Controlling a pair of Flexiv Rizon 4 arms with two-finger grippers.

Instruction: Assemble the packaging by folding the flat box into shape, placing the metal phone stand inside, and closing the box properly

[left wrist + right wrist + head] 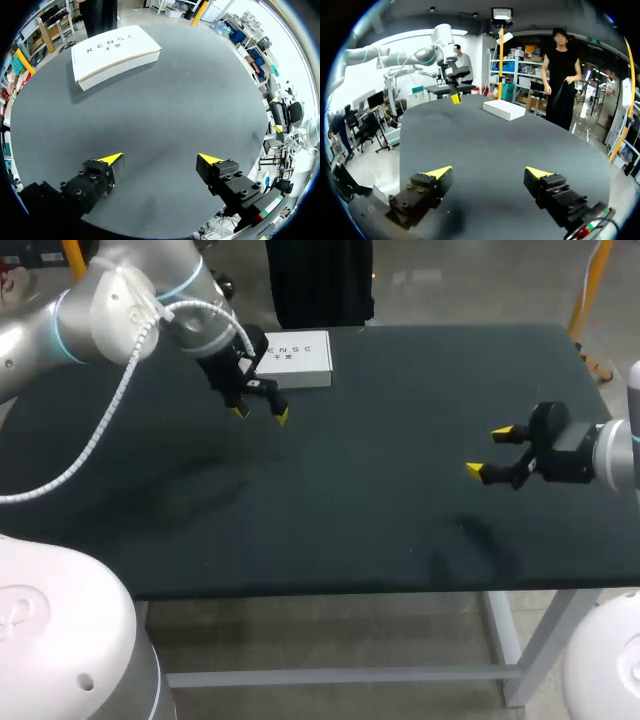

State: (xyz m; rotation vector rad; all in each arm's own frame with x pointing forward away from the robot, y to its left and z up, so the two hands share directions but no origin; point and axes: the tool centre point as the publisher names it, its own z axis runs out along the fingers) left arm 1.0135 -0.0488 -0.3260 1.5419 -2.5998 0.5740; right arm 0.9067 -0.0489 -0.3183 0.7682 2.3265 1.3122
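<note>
Near the far edge of the table (pixel 350 530) lay the closed white box (pixel 296 358), the left gripper (pixel 260 415) just beside it, fingers spread, empty. The right gripper (pixel 487 450), likewise spread, hung near the right edge, well apart.

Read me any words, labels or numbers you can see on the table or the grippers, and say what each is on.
On the flat white cardboard box: one row of spaced dark capitals on its lid, a brand mark, so not quoted.
Under that row: a smaller dark mark, too small to read.
On the black table, left gripper, right gripper: no text visible.
</note>
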